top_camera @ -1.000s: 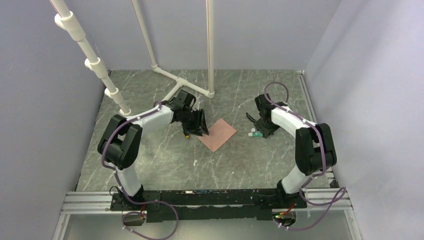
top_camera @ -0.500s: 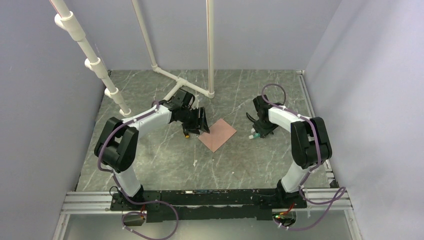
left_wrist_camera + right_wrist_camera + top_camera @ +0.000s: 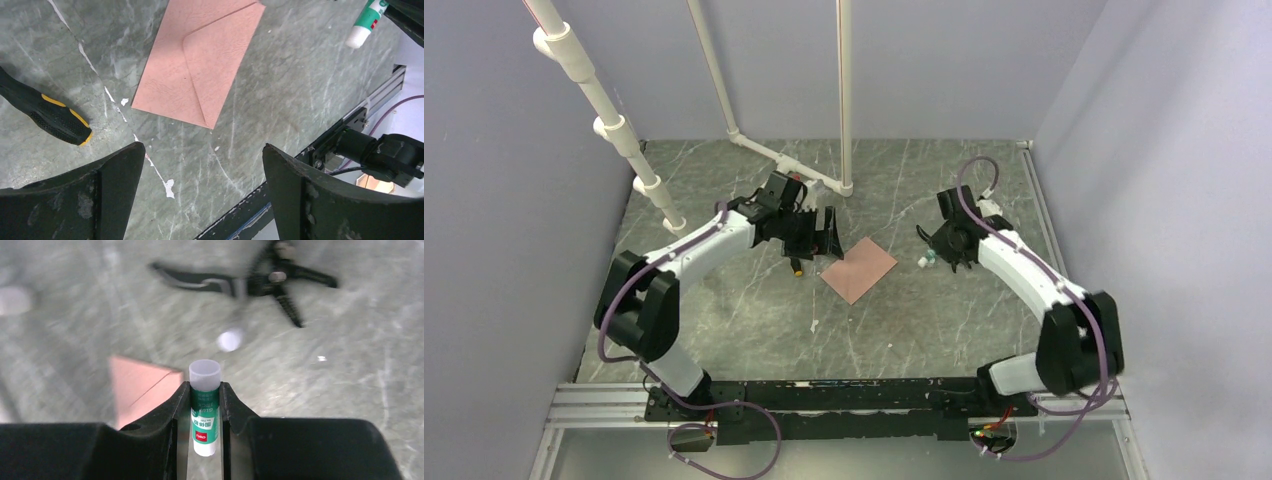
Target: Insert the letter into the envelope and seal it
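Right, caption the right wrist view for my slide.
Right claw grips a green glue stick; pink envelope and black pliers lie beyond.

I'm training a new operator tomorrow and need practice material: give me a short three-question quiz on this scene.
1. True or false: the right jaws grip a glue stick.
2. The flap of the envelope is: A) standing upright, B) folded flat on the body, C) torn off.
3. Which jaws stand wide open, holding nothing?
Key: 1 true; 2 B; 3 left jaws.
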Robot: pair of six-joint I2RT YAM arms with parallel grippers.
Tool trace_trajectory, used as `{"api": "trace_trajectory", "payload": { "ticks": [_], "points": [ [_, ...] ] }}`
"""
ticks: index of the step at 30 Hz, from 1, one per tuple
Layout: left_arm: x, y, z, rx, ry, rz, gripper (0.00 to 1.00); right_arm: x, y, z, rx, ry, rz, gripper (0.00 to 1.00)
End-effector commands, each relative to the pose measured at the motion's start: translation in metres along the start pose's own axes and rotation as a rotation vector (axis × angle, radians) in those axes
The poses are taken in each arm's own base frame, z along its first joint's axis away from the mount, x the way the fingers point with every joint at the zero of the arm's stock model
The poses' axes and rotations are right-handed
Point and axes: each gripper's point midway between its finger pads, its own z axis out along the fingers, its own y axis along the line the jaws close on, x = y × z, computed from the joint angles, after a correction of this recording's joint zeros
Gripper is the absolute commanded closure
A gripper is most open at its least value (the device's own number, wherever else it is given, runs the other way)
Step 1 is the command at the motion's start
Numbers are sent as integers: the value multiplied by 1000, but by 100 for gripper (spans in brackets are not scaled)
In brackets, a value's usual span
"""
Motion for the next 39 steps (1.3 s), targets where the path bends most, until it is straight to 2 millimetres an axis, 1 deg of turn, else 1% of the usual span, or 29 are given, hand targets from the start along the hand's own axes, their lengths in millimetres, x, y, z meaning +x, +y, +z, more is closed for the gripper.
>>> {"api": "trace_trajectory", "payload": {
  "ticks": [1, 3, 5, 7, 9, 10, 12, 14, 15, 18, 21, 25, 28, 30, 31, 34, 35, 37, 39],
  "points": [
    [-32, -38, -41, 75, -133, 92, 7, 0, 67, -58, -409, -22, -138, 91],
    [-41, -55, -57, 128, -177, 120, 7, 5, 99, -89, -607, -27, -218, 90],
    [-51, -77, -75, 214, -226, 163, 7, 12, 129, -127, -798, -43, -308, 90],
    [-59, -100, -93, 304, -273, 204, 7, 15, 153, -164, -957, -59, -387, 90],
    [-61, -126, -110, 427, -303, 269, 13, 17, 172, -201, -1105, -58, -452, 90],
    [-65, -140, -120, 495, -343, 310, 15, 16, 180, -217, -1167, -65, -471, 90],
    [-67, -155, -135, 573, -397, 344, 16, 13, 191, -246, -1280, -74, -502, 89],
    [-72, -163, -145, 597, -429, 336, 16, 9, 198, -274, -1354, -80, -520, 89],
    [-74, -167, -150, 601, -435, 332, 16, 5, 201, -294, -1412, -103, -530, 89],
    [-75, -180, -162, 654, -438, 359, 19, -2, 199, -325, -1511, -154, -524, 88],
    [-79, -194, -172, 735, -460, 345, 22, -3, 196, -343, -1570, -163, -525, 88],
    [-80, -212, -187, 860, -488, 345, 21, -1, 191, -353, -1604, -149, -521, 87],
    [-83, -213, -186, 868, -482, 314, 20, 0, 187, -361, -1629, -149, -524, 87],
    [-82, -215, -184, 878, -471, 301, 22, 0, 186, -363, -1638, -143, -514, 87],
    [-82, -217, -183, 885, -463, 299, 26, 1, 186, -363, -1648, -141, -508, 87],
    [-78, -221, -176, 904, -417, 299, 44, 2, 185, -367, -1674, -130, -495, 87],
    [-77, -223, -174, 910, -404, 305, 49, 3, 185, -369, -1683, -128, -499, 87],
    [-77, -223, -172, 914, -393, 303, 55, 5, 186, -367, -1684, -118, -508, 87],
    [-78, -225, -174, 929, -406, 317, 63, 7, 186, -363, -1677, -109, -521, 87]
  ]
}}
